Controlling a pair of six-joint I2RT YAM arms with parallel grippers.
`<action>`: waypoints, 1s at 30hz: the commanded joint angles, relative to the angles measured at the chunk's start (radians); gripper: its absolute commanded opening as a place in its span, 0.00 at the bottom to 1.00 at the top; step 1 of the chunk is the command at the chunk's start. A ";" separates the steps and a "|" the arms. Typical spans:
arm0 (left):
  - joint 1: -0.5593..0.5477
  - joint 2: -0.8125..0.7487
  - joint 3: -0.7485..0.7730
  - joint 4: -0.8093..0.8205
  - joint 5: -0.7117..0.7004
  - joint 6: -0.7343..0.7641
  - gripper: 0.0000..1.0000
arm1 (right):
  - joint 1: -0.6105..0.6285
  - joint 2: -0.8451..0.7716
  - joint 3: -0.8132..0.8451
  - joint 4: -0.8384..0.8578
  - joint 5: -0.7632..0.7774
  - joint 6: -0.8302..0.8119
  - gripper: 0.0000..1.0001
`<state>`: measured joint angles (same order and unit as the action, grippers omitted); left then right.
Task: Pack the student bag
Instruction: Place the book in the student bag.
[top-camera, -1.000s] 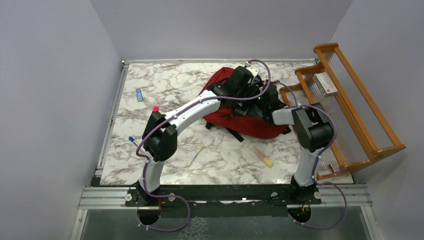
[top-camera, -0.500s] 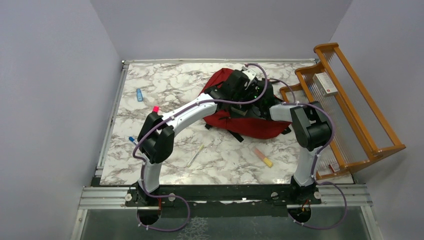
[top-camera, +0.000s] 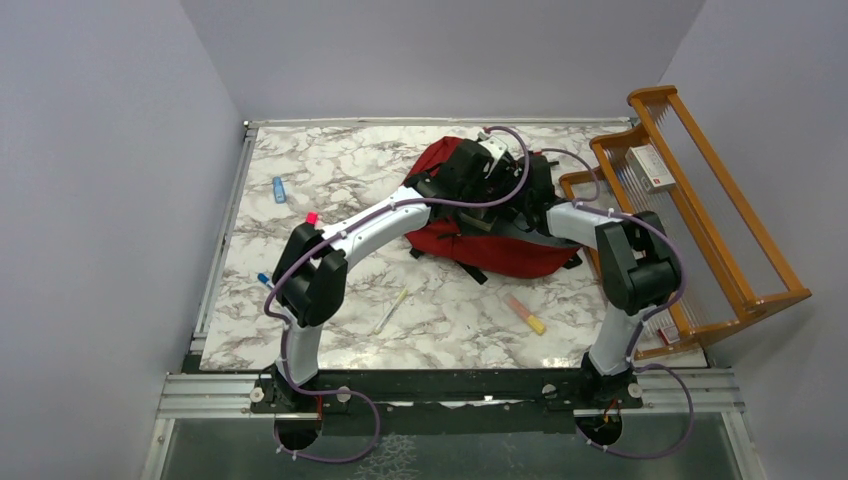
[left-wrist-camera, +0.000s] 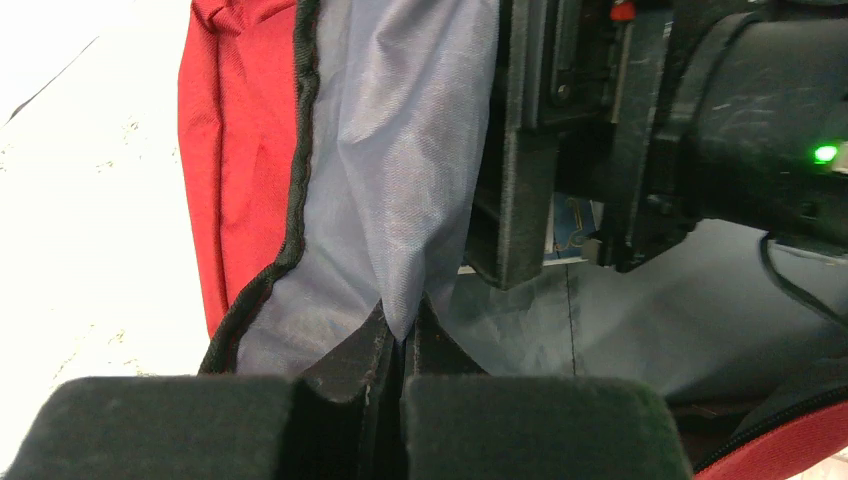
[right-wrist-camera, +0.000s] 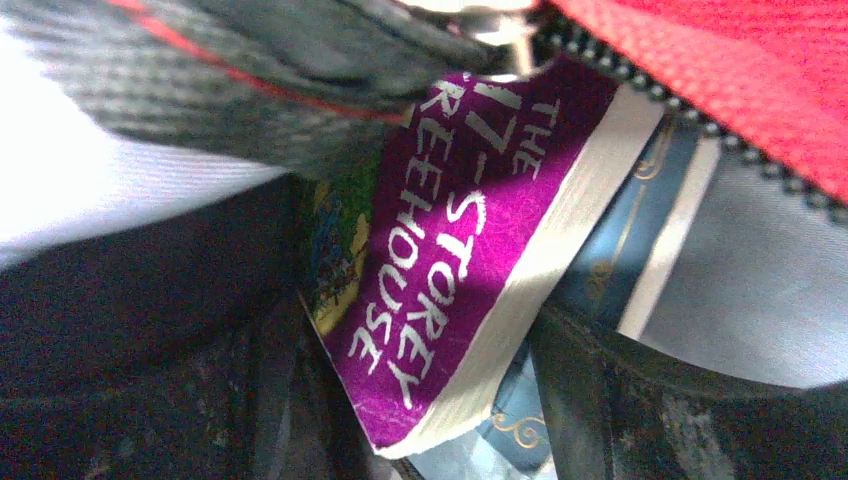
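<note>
Where the top view looks down on the marble bench (top-camera: 340, 170), the red student bag (top-camera: 500, 255) lies on its far right part, just beside a wooden rack (top-camera: 700, 230). Both arms reach over the bag: the left end effector (top-camera: 487, 160) sits at its far upper edge and the right end effector (top-camera: 530, 195) is sunk among dark folds close beside it. A yellow-tipped marker (top-camera: 525, 314) lies on the bench near the bag's front edge.

In the left wrist view, the left end effector (left-wrist-camera: 403, 335) is pinched narrow on a fold of the bag's grey lining (left-wrist-camera: 400, 170), which rises from between the closed fingertips. A black zipper edge and red fabric run along the lining's left side. The black body of the right end effector stands just to the right of the lining, inside the bag's mouth.

In the right wrist view, a purple book (right-wrist-camera: 450, 260) lies tilted inside the bag with a blue book (right-wrist-camera: 640, 230) behind it, under the red zipped edge. Dark shapes flank the books at the bottom, and the right end effector is wide open, not gripping.
</note>
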<state>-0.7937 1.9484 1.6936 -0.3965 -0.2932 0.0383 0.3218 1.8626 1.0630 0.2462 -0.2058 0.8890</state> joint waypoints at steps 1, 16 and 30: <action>0.014 -0.061 -0.018 0.001 -0.014 0.011 0.00 | 0.006 -0.087 -0.002 -0.079 0.098 -0.100 0.87; 0.075 -0.097 -0.081 0.001 -0.053 0.072 0.00 | 0.006 -0.475 -0.285 -0.209 0.270 -0.247 0.86; 0.203 -0.090 -0.071 0.002 -0.102 0.096 0.00 | 0.006 -0.683 -0.332 -0.280 0.213 -0.271 0.84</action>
<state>-0.6315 1.9018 1.6203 -0.3908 -0.3153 0.1104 0.3218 1.2049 0.7353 0.0040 0.0170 0.6357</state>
